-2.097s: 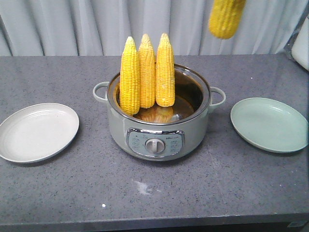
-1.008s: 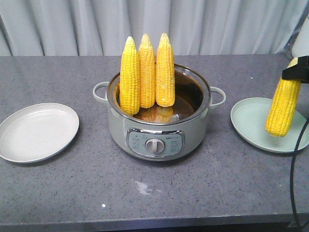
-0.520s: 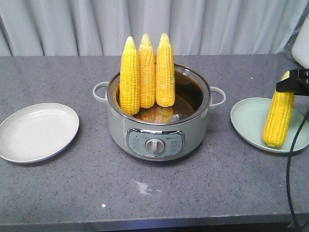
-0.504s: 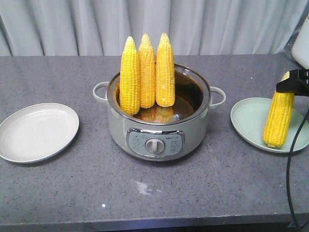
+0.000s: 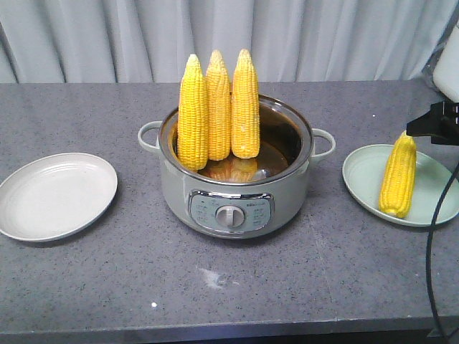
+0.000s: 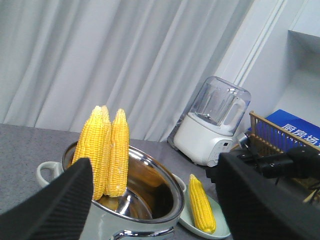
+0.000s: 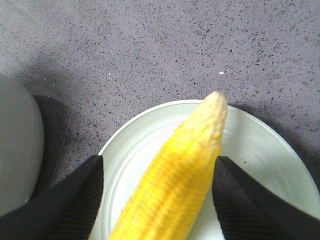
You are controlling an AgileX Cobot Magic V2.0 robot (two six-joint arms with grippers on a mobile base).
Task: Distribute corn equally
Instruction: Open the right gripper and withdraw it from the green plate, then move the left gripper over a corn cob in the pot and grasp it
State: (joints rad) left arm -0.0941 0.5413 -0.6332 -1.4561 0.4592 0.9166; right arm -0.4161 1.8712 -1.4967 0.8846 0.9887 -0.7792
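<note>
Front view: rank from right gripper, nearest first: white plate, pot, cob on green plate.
1. Corn cob, on the green plate, just under the right gripper.
2. Pot, table centre.
3. White plate, far left.

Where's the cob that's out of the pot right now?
In the front view, the cob lies on the green plate at the table's right end, right of the pot, just below the right gripper, whose jaws are open.
</note>
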